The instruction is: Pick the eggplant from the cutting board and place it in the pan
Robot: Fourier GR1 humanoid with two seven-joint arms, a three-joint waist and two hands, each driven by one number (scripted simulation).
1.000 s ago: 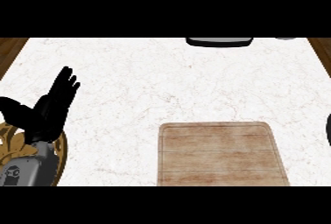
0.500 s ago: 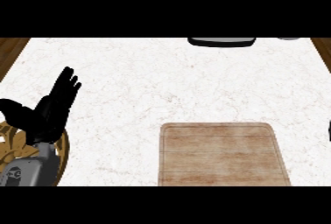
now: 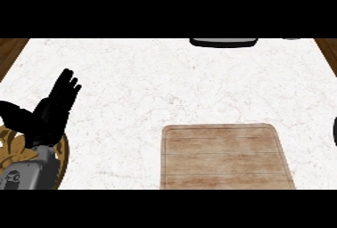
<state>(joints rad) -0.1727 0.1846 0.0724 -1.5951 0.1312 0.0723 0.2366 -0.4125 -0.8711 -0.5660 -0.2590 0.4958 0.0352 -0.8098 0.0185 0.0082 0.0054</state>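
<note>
The wooden cutting board [image 3: 225, 156] lies at the lower middle-right of the white counter, and its top is bare. No eggplant shows anywhere. A dark pan [image 3: 223, 42] is cut off by the far edge of the view. My left hand [image 3: 51, 111] rests open at the left, fingers straight and pointing up, thumb spread to the left, well apart from the board. My right hand does not show. A thin dark sliver [image 3: 335, 133] sits at the right edge; I cannot tell what it is.
A round brown and gold patterned thing [image 3: 14, 149] lies under my left forearm at the lower left. A small grey object [image 3: 293, 38] peeks in at the far right edge. Wood shows past the counter's two far corners.
The dark shape at the right edge is still a thin sliver. My left hand has barely moved.
</note>
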